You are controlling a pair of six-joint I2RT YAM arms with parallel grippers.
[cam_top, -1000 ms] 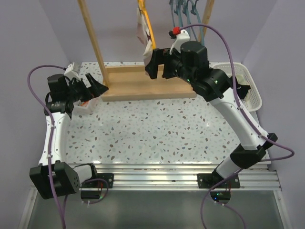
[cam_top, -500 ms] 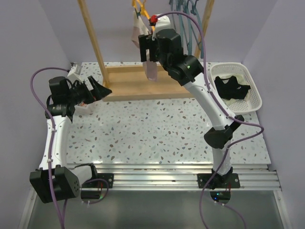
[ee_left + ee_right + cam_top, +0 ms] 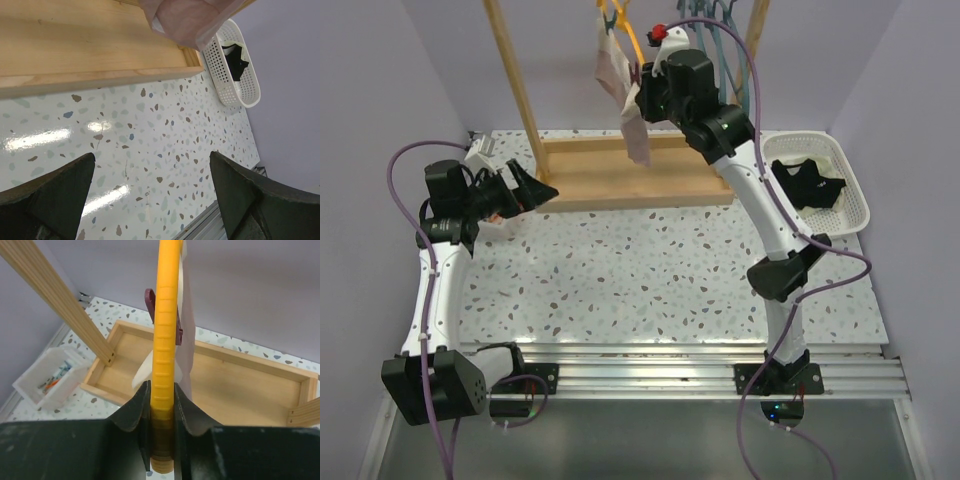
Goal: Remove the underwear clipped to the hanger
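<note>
From above, pink underwear hangs on the yellow hanger; black underwear lies in the white basket. Left wrist: left end effector gapes over the tabletop. Right wrist: right end effector clamps the hanger; a clip seemingly pins the cloth.

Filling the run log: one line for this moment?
left gripper: open | right gripper: shut on yellow hanger | pink underwear: clipped | black underwear: in basket
</note>
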